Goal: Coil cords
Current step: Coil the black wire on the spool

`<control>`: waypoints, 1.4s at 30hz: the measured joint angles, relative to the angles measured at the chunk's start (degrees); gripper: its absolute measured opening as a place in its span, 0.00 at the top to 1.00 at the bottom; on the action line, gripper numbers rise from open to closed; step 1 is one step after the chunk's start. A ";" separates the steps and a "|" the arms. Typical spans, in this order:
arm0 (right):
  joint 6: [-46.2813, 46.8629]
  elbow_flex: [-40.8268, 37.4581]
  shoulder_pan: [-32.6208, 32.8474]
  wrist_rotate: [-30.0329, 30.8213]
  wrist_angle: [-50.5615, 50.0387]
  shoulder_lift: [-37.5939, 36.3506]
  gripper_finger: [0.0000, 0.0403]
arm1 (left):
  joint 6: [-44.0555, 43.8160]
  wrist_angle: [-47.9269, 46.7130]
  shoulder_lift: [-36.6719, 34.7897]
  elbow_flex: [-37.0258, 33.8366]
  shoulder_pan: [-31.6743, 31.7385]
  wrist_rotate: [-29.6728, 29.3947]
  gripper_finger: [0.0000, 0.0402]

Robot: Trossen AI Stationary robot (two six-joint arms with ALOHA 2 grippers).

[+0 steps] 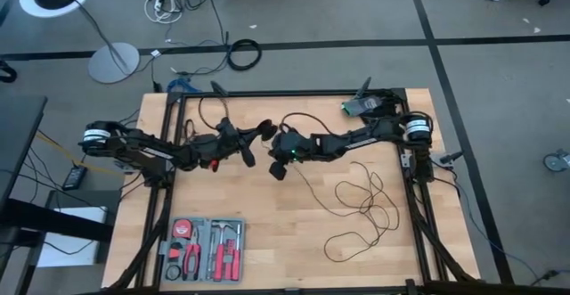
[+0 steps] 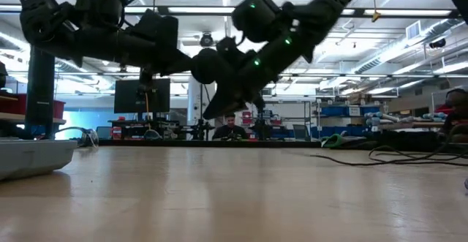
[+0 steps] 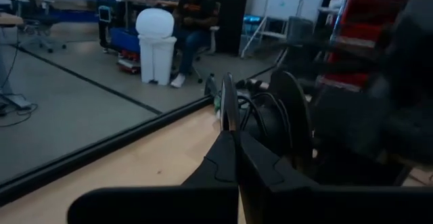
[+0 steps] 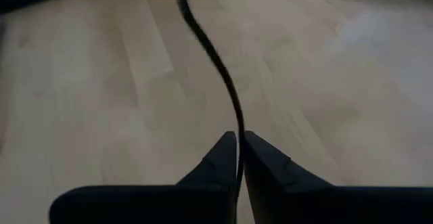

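The thin black cord lies in loose loops point(image 1: 363, 208) on the right half of the wooden table point(image 1: 267, 241); one strand rises to the two grippers, which meet above the table's middle. My left gripper point(image 1: 256, 137) is shut on a thin round black disc point(image 3: 229, 101), seen edge-on, with turns of black wire point(image 3: 260, 112) beside it. My right gripper point(image 1: 279, 165) is right next to it, slightly open around the cord's strand point(image 4: 215, 61). In the low view both grippers point(image 2: 219, 81) hang well above the tabletop. My left gripper pinches the disc's lower edge point(image 3: 230, 128) between its two fingertips; the disc stands on edge above them, lifted clear of the table. My right gripper has a single strand of the cord point(image 4: 237, 130) loose between its two slightly open fingertips, pointing slantwise down at the table. The strand runs on ahead of the fingers, slack and curved, above the wood.
A grey tool tray point(image 1: 203, 250) with red-handled pliers sits at the near left of the table. A small green device point(image 1: 356, 106) lies at the far right corner. The frame rails point(image 1: 411, 197) border the table. A person sits in the room beyond the table point(image 3: 193, 14).
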 joint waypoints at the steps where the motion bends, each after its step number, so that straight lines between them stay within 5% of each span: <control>1: 0.19 -1.92 0.26 0.08 2.98 -0.10 0.92 | -0.43 1.25 0.00 -0.76 0.00 0.14 1.00; 6: 1.43 -11.74 1.49 -0.04 22.09 -0.31 0.91 | -2.61 7.04 0.01 -5.19 0.00 0.33 1.00; 10: 2.64 -15.92 1.67 0.07 27.94 -0.31 0.91 | -3.69 8.78 0.00 -6.74 0.00 0.29 1.00; 26: 4.14 -16.09 1.47 1.67 20.78 -0.65 0.99 | -3.67 9.86 0.00 -6.87 0.00 0.44 1.00; 42: 2.81 -15.69 -9.84 -0.11 3.40 -16.55 1.00 | -0.35 7.49 0.00 -6.87 0.00 9.38 1.00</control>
